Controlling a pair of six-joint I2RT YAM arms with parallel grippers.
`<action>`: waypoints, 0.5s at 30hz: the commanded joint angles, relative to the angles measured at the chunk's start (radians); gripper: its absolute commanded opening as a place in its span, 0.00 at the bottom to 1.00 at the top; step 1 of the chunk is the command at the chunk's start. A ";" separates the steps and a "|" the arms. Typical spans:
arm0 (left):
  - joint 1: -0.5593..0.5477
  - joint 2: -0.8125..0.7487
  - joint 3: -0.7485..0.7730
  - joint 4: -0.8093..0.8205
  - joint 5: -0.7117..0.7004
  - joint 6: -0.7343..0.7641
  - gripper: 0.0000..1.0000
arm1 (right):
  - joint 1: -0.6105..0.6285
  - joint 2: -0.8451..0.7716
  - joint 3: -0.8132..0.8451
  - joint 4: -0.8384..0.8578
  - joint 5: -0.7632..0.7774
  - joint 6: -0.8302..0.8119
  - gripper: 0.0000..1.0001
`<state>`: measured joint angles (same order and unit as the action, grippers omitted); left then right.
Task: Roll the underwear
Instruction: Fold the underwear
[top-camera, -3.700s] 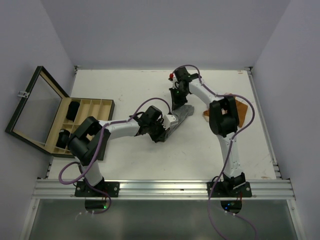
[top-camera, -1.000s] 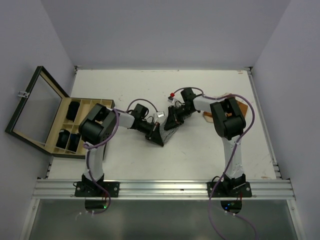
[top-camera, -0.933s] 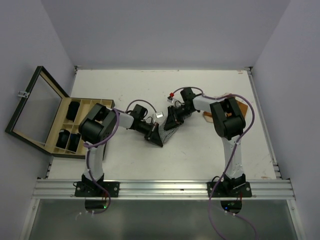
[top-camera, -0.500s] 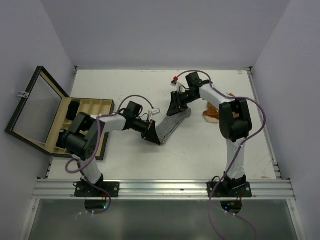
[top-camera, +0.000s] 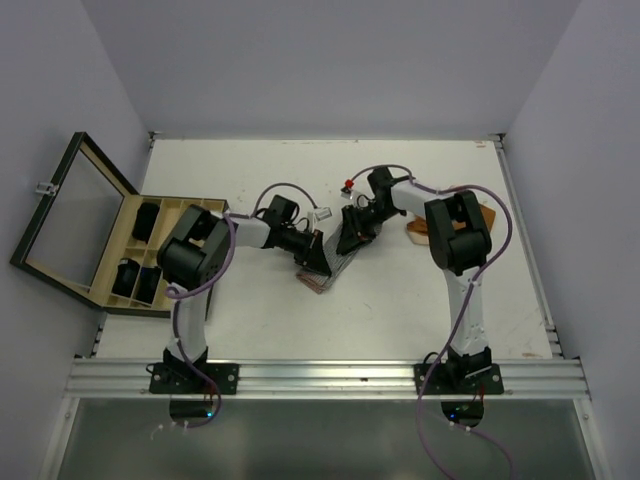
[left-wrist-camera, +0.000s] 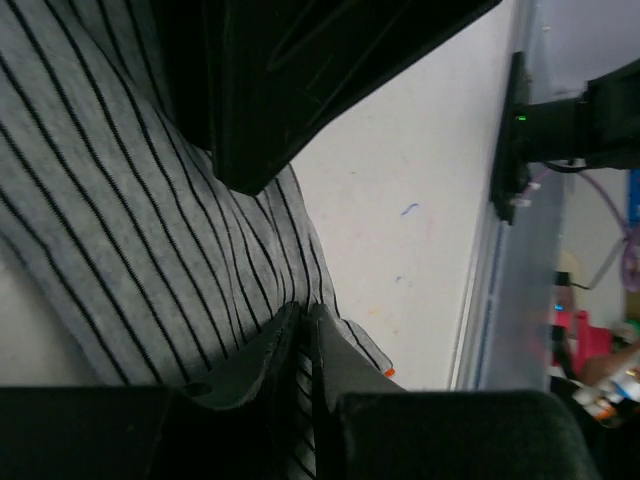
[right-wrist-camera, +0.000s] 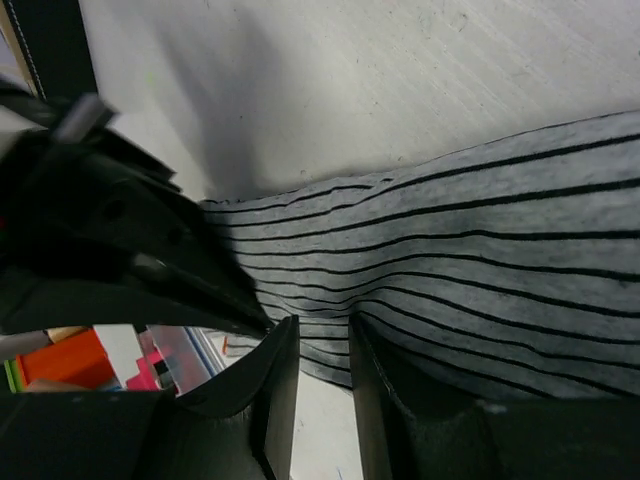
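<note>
We're seeing both arms meeting near the middle of the table (top-camera: 400, 300), w/ the grey striped underwear (top-camera: 333, 265) lying btwn them. The left gripper (left-wrist-camera: 303, 315) is pinching a puckered fold of that cloth, fingers nearly together w/ stripes showing in the slit. The right gripper (right-wrist-camera: 322, 325) is part open at the same garment on the opp. side, fingers a bit wider, cloth bunching btwn them. The orange-brown underwear (top-camera: 487, 215) is sitting behind the right arm, partly hidden. Black underwear (top-camera: 148, 220) is sitting in compartments of the wooden box (top-camera: 190, 203), lid open, at the table's left edge.
</note>
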<state>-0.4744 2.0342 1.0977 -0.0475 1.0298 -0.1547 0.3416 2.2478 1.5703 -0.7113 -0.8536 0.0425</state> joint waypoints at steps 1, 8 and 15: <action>-0.001 0.064 0.015 0.011 -0.075 0.004 0.15 | 0.004 0.044 0.008 0.012 0.053 -0.035 0.31; -0.004 0.022 -0.154 0.127 -0.016 -0.118 0.11 | 0.005 0.110 0.138 -0.066 0.077 -0.116 0.30; -0.009 -0.215 -0.196 0.202 0.024 -0.137 0.19 | 0.000 -0.068 0.156 -0.034 -0.050 -0.061 0.33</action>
<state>-0.4747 1.9263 0.8871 0.1249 1.0496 -0.2768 0.3588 2.3119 1.7256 -0.8032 -0.8814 -0.0193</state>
